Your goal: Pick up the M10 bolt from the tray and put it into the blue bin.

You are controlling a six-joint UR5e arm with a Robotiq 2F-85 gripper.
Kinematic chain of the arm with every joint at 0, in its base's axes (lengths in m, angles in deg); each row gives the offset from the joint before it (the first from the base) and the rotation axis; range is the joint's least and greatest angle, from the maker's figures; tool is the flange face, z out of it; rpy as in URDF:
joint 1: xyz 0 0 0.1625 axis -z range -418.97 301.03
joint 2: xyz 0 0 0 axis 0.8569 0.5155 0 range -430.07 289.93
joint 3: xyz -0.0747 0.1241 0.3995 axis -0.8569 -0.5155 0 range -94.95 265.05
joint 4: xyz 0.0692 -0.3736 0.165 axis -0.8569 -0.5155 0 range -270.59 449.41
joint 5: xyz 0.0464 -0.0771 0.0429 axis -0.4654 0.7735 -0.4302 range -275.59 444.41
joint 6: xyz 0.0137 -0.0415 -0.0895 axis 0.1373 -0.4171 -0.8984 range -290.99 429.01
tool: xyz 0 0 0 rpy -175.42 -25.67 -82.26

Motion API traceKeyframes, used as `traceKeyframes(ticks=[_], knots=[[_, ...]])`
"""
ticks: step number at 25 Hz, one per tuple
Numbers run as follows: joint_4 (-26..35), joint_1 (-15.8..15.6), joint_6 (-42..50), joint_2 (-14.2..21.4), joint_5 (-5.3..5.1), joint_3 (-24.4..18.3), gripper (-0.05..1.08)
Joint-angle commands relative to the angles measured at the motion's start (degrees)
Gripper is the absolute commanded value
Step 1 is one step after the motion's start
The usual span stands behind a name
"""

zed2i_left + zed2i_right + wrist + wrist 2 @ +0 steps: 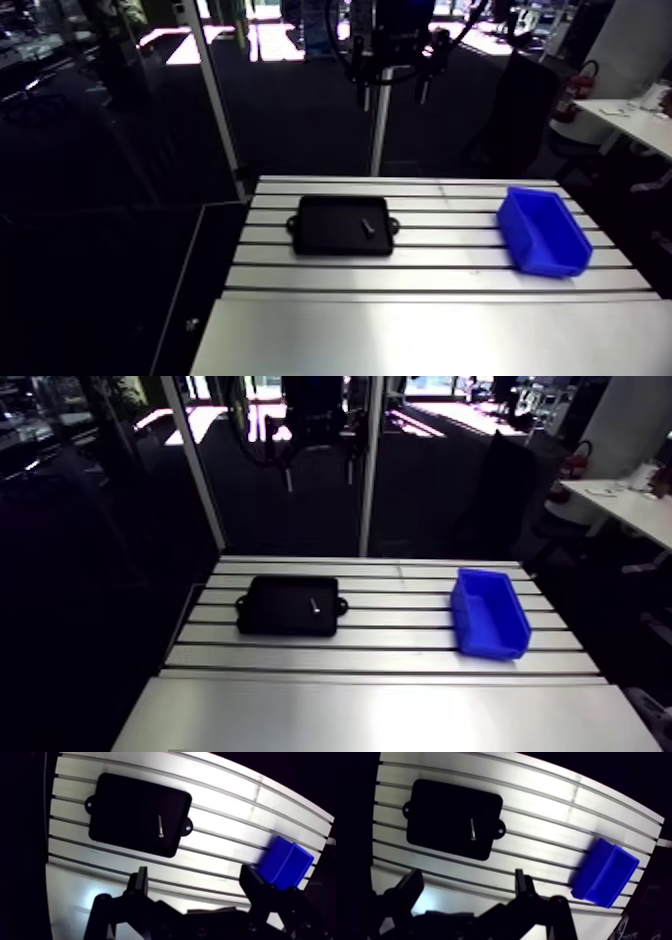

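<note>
We log the Robotiq gripper [195, 876] as black all over and matt in the wrist view. Its two fingers [140, 884] are flat, angular links that narrow to blunt tips. A rounded knuckle [102, 902] sits at the base of one. In the arm view the wrist [392, 30] reads as a dark block. The fingers under it are thin rods with paler lower ends. Screws and markings are too dim to tell.

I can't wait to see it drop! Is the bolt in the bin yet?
Not yet. The bolt lies flat in the black tray; the bin sits apart.
</note>
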Motion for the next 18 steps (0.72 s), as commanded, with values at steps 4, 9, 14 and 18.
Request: traceKeyframes(ticks=[4, 9, 14, 18], knots=[[-1.7, 0.0, -4.3, -6.4, -0.43, 0.6, 0.01], [-3.9, 0.2, -4.4, -7.3, -0.52, 1.3, 0.01], [-4.2, 0.3, -4.1, -7.3, -0.52, 2.5, 0.01], [-8.0, 0.0, -3.8, -7.1, -0.61, 5.2, 0.01]])
